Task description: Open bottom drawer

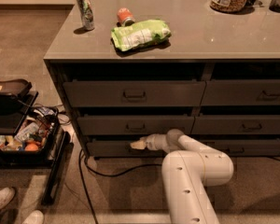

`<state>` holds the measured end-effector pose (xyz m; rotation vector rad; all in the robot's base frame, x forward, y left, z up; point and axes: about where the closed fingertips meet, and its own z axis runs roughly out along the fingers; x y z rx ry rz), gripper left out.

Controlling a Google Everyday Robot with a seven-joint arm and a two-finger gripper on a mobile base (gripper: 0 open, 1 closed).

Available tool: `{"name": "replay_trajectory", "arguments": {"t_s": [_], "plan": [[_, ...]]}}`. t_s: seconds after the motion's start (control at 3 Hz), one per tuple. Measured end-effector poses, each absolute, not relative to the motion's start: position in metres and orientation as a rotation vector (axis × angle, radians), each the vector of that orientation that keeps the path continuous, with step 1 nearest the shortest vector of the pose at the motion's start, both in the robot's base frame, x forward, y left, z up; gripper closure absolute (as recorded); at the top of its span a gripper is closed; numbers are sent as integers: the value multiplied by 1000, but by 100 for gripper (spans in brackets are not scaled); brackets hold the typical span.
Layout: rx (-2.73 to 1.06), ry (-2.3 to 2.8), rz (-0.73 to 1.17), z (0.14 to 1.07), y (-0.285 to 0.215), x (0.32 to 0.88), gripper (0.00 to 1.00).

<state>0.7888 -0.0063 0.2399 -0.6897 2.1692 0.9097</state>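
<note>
— Where's the bottom drawer point(107, 148)?
— Lowest of the left stack, at 6 o'clock from the green bag point(140, 33) on the worktop point(224, 36).
— And the claw point(137, 144)?
— Against the centre of that drawer's front, the white arm point(196, 168) reaching in from 4 o'clock. Whether it is apart or clamped, I cannot tell.

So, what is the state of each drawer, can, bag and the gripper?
bottom drawer: looks shut, not pulled out
middle left drawer: looks shut
top left drawer: looks shut
gripper: low, at the bottom drawer's front, by its centre
silver can: upright on the countertop
orange can: lying on its side
green bag: lying flat on the countertop
</note>
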Motion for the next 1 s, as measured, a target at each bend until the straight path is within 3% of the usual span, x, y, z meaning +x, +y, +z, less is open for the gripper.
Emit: {"name": "replay_trajectory", "arguments": {"t_s": [0.33, 0.67, 1.0], "plan": [[-670, 2191, 873, 232, -9, 790, 15], [-703, 2194, 843, 233, -5, 786, 0], [-756, 2217, 746, 229, -2, 780, 0]]}}
